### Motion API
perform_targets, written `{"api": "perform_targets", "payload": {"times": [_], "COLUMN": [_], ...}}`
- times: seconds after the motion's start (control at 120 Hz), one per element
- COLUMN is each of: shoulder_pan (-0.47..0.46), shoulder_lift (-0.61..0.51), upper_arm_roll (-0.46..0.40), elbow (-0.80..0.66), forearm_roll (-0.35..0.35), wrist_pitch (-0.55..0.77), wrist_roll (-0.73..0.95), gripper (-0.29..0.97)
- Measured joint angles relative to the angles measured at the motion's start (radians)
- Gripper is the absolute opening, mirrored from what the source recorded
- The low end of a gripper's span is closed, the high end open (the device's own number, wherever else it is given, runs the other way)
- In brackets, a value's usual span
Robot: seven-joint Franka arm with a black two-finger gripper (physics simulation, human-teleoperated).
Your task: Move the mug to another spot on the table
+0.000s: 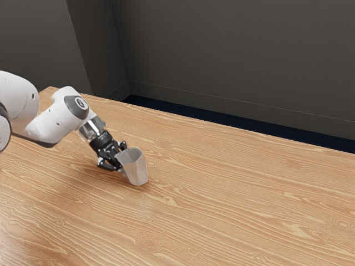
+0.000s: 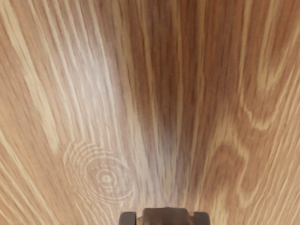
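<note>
Grey faceted mug (image 1: pixel 135 166) tilted on the wooden table (image 1: pixel 249 194), left of centre in the exterior view. Long axis slanted: wide mouth end up and toward the exterior view's left, narrower base down and to its right, at or just above the wood. Black gripper (image 1: pixel 116 160) pinched narrow on the mug at its mouth end, white arm (image 1: pixel 55 116) slanting down from the left. Inside of the mug partly visible. In the wrist view, wood grain close under the hand, and a dark blurred shape (image 2: pixel 164 216) nearest the camera
</note>
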Motion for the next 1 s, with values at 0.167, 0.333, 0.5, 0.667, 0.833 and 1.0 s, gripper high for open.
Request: {"api": "perform_targets", "payload": {"times": [0.167, 0.333, 0.5, 0.667, 0.833, 1.0], "shoulder_pan": [-0.001, -0.001, -0.001, -0.001, -0.001, -0.001], "shoulder_lift": [0.014, 0.027, 0.03, 0.028, 0.02, -0.107], "upper_arm_roll": [-0.008, -0.009, -0.01, -0.007, 0.01, -0.014], "elbow": [0.0, 0.002, 0.001, 0.001, 0.046, 0.035], "forearm_roll": [-0.002, -0.003, -0.014, 0.011, 0.141, 0.363], "wrist_pitch": [0.003, 0.006, 0.025, 0.057, 0.121, 0.169], "wrist_roll": [-0.008, -0.014, -0.011, 0.001, 0.011, 0.02], "gripper": [-0.11, -0.11, 0.23, 0.47, 0.59, 0.64]}}
